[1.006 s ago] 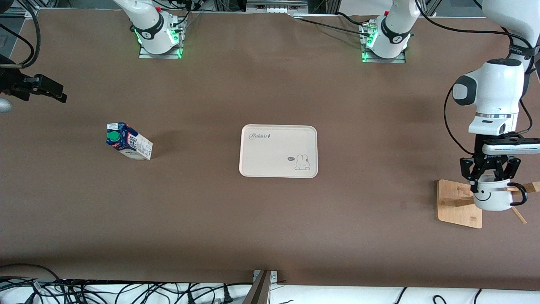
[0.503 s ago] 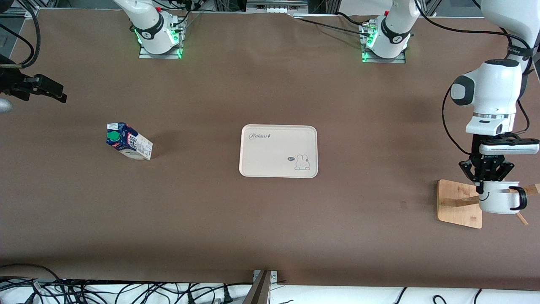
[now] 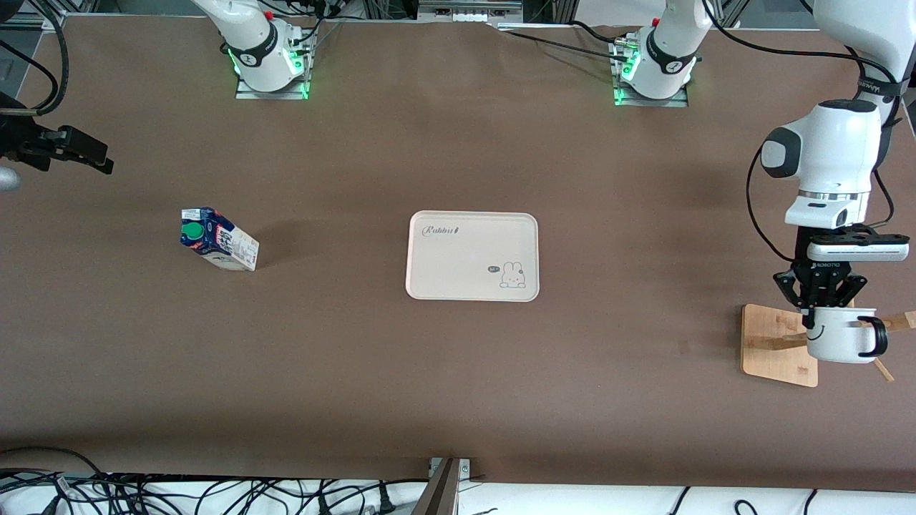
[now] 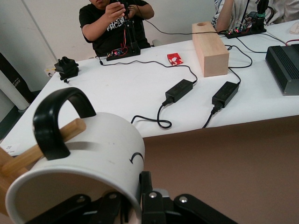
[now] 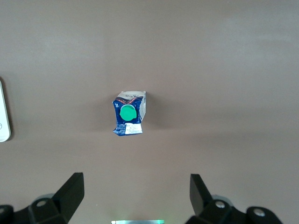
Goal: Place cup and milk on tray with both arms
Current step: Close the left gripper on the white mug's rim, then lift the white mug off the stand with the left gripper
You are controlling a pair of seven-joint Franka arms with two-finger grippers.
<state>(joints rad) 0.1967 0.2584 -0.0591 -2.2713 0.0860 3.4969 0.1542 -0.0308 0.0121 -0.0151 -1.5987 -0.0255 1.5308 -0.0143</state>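
The cup [image 3: 836, 342], a white mug with a black handle, hangs by its handle on a wooden peg [image 4: 44, 150] of the rack at the left arm's end of the table. My left gripper [image 3: 820, 306] is shut on the cup's rim [image 4: 133, 196], one finger inside and one outside. The milk [image 3: 218, 239] stands on the table toward the right arm's end and shows from above in the right wrist view [image 5: 129, 114]. My right gripper [image 5: 135, 191] [image 3: 86, 154] is open and empty, up over the table near the milk. The cream tray [image 3: 472, 255] lies at mid-table with nothing on it.
The wooden rack base [image 3: 774, 345] lies under the cup, with pegs sticking out toward the table's end. The tray's edge shows in the right wrist view [image 5: 3, 116]. Brown table surface [image 3: 458, 372] stretches between the milk, tray and rack.
My left gripper's fingers have closed on the cup's rim. The cup has turned on the peg, its smiley face swinging away from the front camera. The right arm has not moved.
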